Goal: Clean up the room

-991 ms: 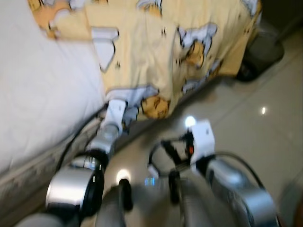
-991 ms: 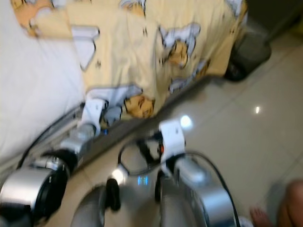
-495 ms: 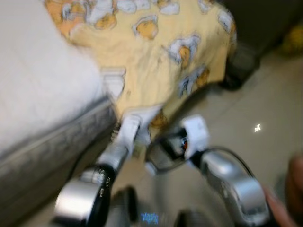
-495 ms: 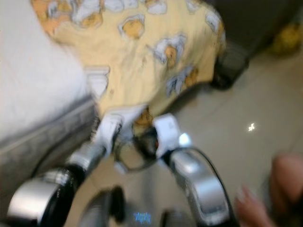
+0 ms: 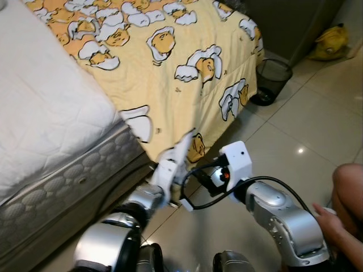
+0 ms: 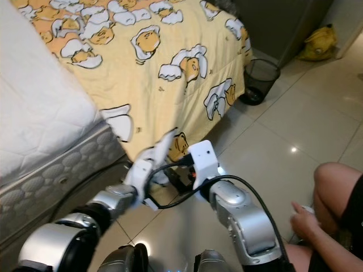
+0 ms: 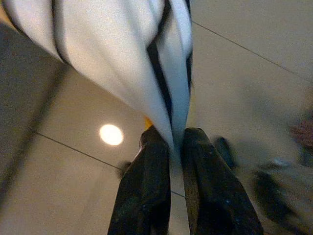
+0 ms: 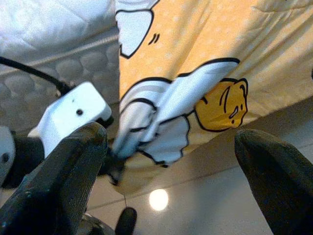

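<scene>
A yellow blanket [image 5: 170, 56] printed with cartoon egg figures lies over the bed and hangs down its foot end toward the floor. My left gripper [image 5: 171, 188] is shut on the blanket's lowest hanging corner. In the left wrist view the two black fingers [image 7: 151, 166] pinch a white, black-lined fold of the blanket [image 7: 122, 63] above the tiles. My right gripper [image 8: 171, 147] is open, its fingers wide apart, facing the same corner from close by. Its white wrist box [image 5: 236, 160] sits just right of the left gripper.
The bare white mattress [image 5: 45, 113] fills the left. A black mesh waste bin [image 5: 271, 79] stands on the tile floor by the bed's far corner, beside a dark cabinet [image 5: 295, 22] and a yellow bag [image 5: 329, 42]. A person's knee and hand [image 5: 343, 198] are close at the right.
The camera has swung up and steadied, so more of the bed and room show. The left gripper still holds the blanket corner, now moved sideways. A person's leg is in view at right.
</scene>
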Controlling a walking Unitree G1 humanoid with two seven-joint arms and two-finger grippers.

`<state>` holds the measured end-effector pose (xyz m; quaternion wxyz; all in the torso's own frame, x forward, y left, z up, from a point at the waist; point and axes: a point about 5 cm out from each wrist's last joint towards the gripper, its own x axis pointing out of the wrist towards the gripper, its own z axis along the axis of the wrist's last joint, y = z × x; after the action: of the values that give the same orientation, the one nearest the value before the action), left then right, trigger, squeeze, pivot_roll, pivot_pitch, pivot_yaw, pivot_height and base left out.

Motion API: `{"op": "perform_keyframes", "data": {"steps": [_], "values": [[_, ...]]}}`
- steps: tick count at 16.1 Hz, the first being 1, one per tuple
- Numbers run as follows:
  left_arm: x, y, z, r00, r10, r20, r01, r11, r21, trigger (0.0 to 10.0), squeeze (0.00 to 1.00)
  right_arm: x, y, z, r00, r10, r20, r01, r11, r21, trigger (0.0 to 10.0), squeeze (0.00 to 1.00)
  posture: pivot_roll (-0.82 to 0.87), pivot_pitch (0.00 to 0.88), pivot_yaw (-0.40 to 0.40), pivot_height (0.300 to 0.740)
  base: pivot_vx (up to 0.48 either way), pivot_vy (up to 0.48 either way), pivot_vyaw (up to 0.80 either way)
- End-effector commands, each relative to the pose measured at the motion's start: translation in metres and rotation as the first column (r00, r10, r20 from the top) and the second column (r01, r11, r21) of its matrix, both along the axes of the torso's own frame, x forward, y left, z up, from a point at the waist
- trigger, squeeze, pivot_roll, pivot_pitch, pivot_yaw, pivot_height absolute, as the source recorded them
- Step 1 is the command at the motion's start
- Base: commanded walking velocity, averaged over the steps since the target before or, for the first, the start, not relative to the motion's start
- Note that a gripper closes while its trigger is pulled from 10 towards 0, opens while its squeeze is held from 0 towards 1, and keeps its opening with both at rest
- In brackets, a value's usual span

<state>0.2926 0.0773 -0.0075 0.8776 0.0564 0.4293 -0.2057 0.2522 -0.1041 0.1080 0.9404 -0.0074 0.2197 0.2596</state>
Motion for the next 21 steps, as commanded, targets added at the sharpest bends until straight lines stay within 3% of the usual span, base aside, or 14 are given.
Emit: {"op": "perform_keyframes", "data": {"steps": [1, 3, 5, 6, 7, 10, 11, 13, 14, 15, 16, 17, 18, 21], "values": [[-0.013, -0.004, -0.010, 0.997, 0.006, -0.082, -0.009, 0.999, -0.039, 10.0, 0.00, -0.001, -0.001, -0.001, 1.000, 0.003, -0.002, -0.003, 1.000, 0.002, 10.0, 0.00, -0.26, 0.138, 0.025, 0.740, 0.000, 0.000, 0.00], [-0.022, -0.012, -0.015, 0.993, -0.019, -0.119, 0.013, 0.999, -0.052, 10.0, 0.00, 0.000, 0.000, -0.001, 1.000, 0.009, -0.002, -0.009, 1.000, -0.001, 10.0, 0.00, -0.26, 0.135, 0.025, 0.740, 0.000, 0.000, 0.00], [-0.020, -0.006, -0.016, 0.996, -0.052, -0.073, 0.055, 0.997, 0.045, 10.0, 0.00, 0.002, 0.000, 0.001, 1.000, 0.010, 0.007, -0.010, 1.000, -0.003, 10.0, 0.00, -0.27, 0.128, 0.023, 0.740, 0.000, 0.000, 0.00], [-0.013, 0.001, -0.012, 0.994, -0.106, -0.005, 0.106, 0.984, 0.146, 10.0, 0.23, 0.004, 0.000, 0.001, 1.000, 0.012, 0.015, -0.011, 1.000, -0.006, 10.0, 0.00, -0.26, 0.122, 0.023, 0.740, 0.000, 0.000, 0.00], [0.000, 0.008, -0.003, 0.981, -0.174, 0.084, 0.148, 0.955, 0.258, 10.0, 1.00, 0.006, 0.001, 0.002, 1.000, 0.010, 0.026, -0.010, 1.000, -0.006, 10.0, 0.00, -0.26, 0.117, 0.022, 0.740, 0.000, 0.000, 0.00], [0.040, 0.012, 0.039, 0.927, -0.151, 0.344, 0.055, 0.960, 0.273, 10.0, 1.00, 0.019, 0.000, 0.013, 0.992, -0.055, 0.110, 0.054, 0.998, 0.018, 10.0, 0.00, -0.24, 0.096, 0.023, 0.740, 0.000, 0.000, 0.00], [0.057, 0.018, 0.063, 0.872, -0.109, 0.478, -0.003, 0.974, 0.226, 10.0, 1.00, 0.029, -0.003, 0.019, 0.982, -0.111, 0.155, 0.106, 0.993, 0.042, 10.0, 0.00, -0.22, 0.085, 0.022, 0.740, 0.000, 0.000, 0.00], [0.068, 0.035, 0.081, 0.823, 0.037, 0.567, -0.129, 0.984, 0.123, 10.0, 1.00, 0.037, -0.005, 0.021, 0.967, -0.156, 0.200, 0.150, 0.988, 0.049, 10.0, 0.00, -0.19, 0.060, 0.024, 0.740, 0.000, 0.000, 0.00], [0.075, 0.058, 0.101, 0.705, 0.239, 0.668, -0.289, 0.957, -0.038, 10.0, 1.00, 0.043, -0.009, 0.018, 0.955, -0.197, 0.224, 0.191, 0.980, 0.045, 10.0, 0.00, -0.17, 0.040, 0.022, 0.740, 0.000, 0.000, 0.00], [0.075, 0.078, 0.116, 0.584, 0.347, 0.734, -0.387, 0.914, -0.123, 10.0, 1.00, 0.046, -0.014, 0.013, 0.943, -0.231, 0.240, 0.230, 0.973, 0.031, 10.0, 0.00, -0.16, 0.028, 0.019, 0.740, 0.000, 0.000, 0.00], [0.074, 0.083, 0.119, 0.548, 0.363, 0.754, -0.409, 0.902, -0.137, 10.0, 1.00, 0.047, -0.016, 0.011, 0.938, -0.245, 0.245, 0.245, 0.969, 0.029, 10.0, 0.00, -0.16, 0.028, 0.019, 0.740, 0.000, 0.000, 0.00], [0.062, 0.099, 0.132, 0.416, 0.396, 0.819, -0.475, 0.862, -0.176, 10.0, 1.00, 0.052, -0.028, 0.002, 0.906, -0.329, 0.266, 0.338, 0.941, 0.011, 10.0, 0.00, -0.13, 0.008, 0.017, 0.740, 0.000, 0.000, 0.00], [0.055, 0.101, 0.135, 0.389, 0.391, 0.834, -0.471, 0.863, -0.185, 10.0, 1.00, 0.053, -0.031, -0.003, 0.899, -0.351, 0.262, 0.356, 0.934, 0.032, 10.0, 1.00, -0.12, 0.000, 0.015, 0.740, 0.000, 0.000, 0.00], [0.054, 0.111, 0.122, 0.443, 0.413, 0.796, -0.502, 0.850, -0.161, 10.0, 1.00, 0.057, -0.035, -0.010, 0.885, -0.382, 0.267, 0.386, 0.922, 0.038, 10.0, 1.00, -0.11, 0.000, 0.008, 0.740, 0.000, -0.320, 0.00]]}}
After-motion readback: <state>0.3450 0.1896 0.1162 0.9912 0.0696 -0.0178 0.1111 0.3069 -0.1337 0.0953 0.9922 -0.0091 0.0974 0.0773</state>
